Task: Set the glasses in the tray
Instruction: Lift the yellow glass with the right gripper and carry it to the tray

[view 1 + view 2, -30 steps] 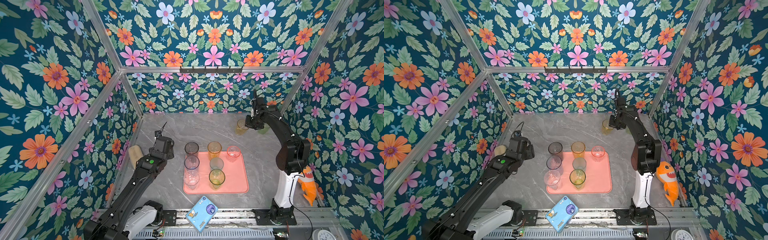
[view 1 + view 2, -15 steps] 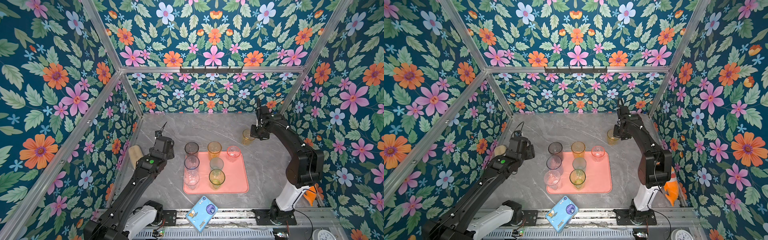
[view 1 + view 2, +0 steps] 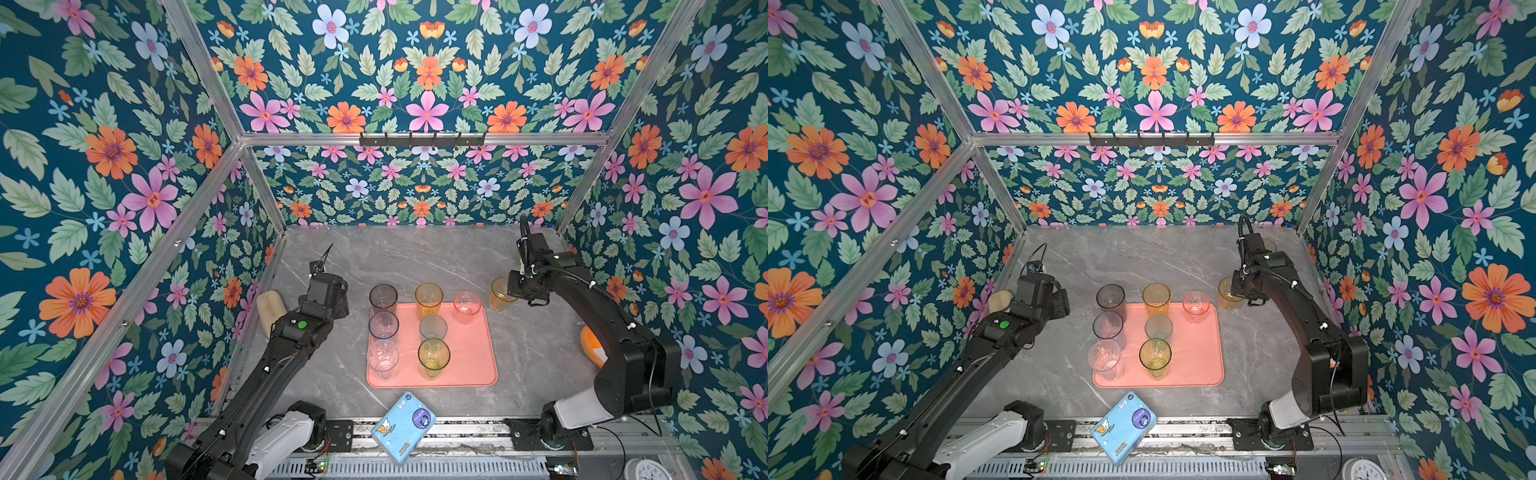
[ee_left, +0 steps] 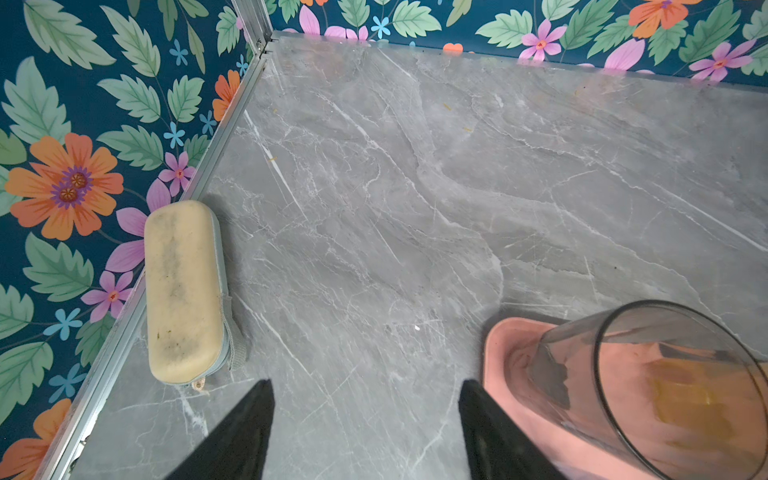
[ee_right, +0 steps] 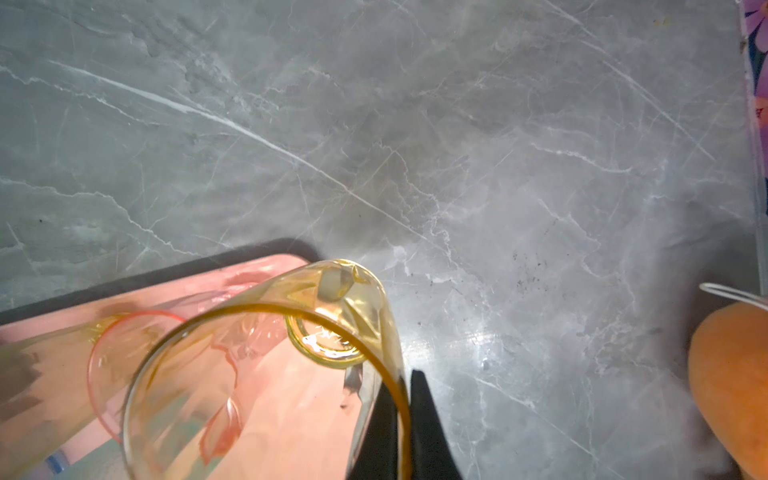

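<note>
Your right pincer (image 5: 406,395) is clenched on the amber tumbler (image 3: 500,294). One finger is inside the rim and one outside, pinching the wall. The tumbler is just off the tray's far right corner, outside the rim and over the grey counter (image 3: 415,257). You cannot tell from these views whether its base touches the counter.

Your left pincer (image 4: 365,384) is released, its fingers spread wide with nothing between them. It hangs over bare counter just off the far left corner of the tray (image 3: 478,374).

Seven tumblers stand upright on the tray:
- **Left edge, far to near:** the smoky grey tumbler (image 3: 383,298), the pale blue tumbler (image 3: 383,326) and the clear tumbler (image 3: 382,358).
- **Next row in, far to near:** the orange tumbler (image 3: 429,297), the teal tumbler (image 3: 433,328) and the yellow-green tumbler (image 3: 433,357).
- **Far edge:** the pink tumbler (image 3: 467,305), right of the orange one and near the amber tumbler.

The right half of the tray is bare apart from the pink tumbler.

A cream pouch (image 4: 183,291) lies against the wall, well left of the tray. A blue packet (image 3: 403,426) sits just off the tray's near edge, and an orange plush toy (image 3: 592,345) lies well to the tray's right.
</note>
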Motion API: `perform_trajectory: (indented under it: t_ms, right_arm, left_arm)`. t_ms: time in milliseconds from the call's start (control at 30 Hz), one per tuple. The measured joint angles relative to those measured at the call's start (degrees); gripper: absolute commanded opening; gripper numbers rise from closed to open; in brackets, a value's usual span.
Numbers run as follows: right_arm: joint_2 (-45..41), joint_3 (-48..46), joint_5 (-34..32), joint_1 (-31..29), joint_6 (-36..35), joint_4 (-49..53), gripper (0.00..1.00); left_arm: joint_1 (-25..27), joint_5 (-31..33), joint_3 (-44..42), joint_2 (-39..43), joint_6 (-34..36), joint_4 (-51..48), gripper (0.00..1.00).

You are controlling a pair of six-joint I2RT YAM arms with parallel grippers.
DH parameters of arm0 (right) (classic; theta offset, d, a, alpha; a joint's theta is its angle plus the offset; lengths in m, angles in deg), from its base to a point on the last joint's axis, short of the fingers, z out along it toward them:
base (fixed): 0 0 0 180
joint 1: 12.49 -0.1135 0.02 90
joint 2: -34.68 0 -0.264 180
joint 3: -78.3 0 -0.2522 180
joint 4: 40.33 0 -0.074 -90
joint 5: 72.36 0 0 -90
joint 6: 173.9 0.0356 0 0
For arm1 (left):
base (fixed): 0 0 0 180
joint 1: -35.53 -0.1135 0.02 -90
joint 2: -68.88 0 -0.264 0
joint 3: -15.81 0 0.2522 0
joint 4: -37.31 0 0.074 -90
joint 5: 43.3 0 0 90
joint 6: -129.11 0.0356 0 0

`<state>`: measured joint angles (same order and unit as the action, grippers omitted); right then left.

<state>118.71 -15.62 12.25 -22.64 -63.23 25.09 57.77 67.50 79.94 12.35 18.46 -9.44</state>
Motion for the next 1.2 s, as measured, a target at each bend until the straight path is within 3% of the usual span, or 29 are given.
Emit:
perform_trajectory:
  t_ms: [567,1200]
  right_arm:
    - [-15.65,-17.44,0.96,-3.8,4.57,-2.03,0.0]
    - [-17.57,-21.27,-0.74,-18.67,11.45,-2.32,0.0]
  left_arm:
    - [0.0,-1.44,-0.5,0.04,-0.09,0.24,0.73]
    - [0.0,-1.6,-0.59,0.57,-0.26,0.2,0.73]
